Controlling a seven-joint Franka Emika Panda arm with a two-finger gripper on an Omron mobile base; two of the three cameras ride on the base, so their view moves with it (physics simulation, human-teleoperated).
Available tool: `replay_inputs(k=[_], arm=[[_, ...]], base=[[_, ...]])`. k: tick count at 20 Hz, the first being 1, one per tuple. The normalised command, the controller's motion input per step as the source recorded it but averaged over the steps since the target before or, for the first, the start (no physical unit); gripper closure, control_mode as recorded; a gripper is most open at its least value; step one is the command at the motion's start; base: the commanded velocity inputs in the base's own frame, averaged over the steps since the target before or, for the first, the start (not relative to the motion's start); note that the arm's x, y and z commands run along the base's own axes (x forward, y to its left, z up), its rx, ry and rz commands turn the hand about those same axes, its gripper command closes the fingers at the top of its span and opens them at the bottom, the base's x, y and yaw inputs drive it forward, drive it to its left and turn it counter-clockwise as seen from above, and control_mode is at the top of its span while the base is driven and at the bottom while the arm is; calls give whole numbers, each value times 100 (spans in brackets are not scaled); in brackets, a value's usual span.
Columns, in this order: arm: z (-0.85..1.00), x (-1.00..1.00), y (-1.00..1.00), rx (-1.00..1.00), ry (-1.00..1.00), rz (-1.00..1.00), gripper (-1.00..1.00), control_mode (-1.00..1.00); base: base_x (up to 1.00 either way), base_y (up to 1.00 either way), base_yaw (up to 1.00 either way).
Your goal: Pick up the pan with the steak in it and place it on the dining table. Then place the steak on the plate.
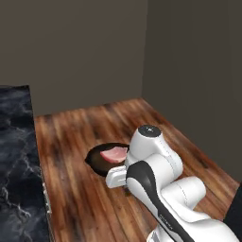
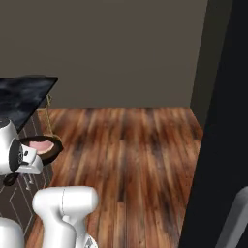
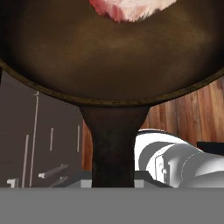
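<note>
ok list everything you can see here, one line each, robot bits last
pan: one, dark brown-black, carried above the wood floor, handle running back toward the tool in the hand view
steak: one, pink-red with paler patches, lying in the pan
dining table: one, glossy black marble veined in grey, at the left of the left base view
floor: one, brown wood planks, below the pan
walls: grey-brown, behind the floor
cabinet front: one, dark grey with thin pale handles, left of the pan handle in the hand view
arm: one, white with dark joints
tool: one, shut on the pan's handle
</note>
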Motion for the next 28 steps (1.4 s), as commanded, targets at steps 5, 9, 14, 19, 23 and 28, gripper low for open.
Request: replay_inputs(k=[5,9,14,19,23,28], arm=[[0,0,0,0,0,0,100,100],[0,0,0,0,0,0,100,100],[0,0,0,0,0,0,100,100],[0,0,0,0,0,0,100,100],[0,0,0,0,0,0,100,100],[0,0,0,0,0,0,100,100]], base=[[100,11,4],[100,8,3],[100,0,1],[100,0,0],[100,0,0],[100,0,0]])
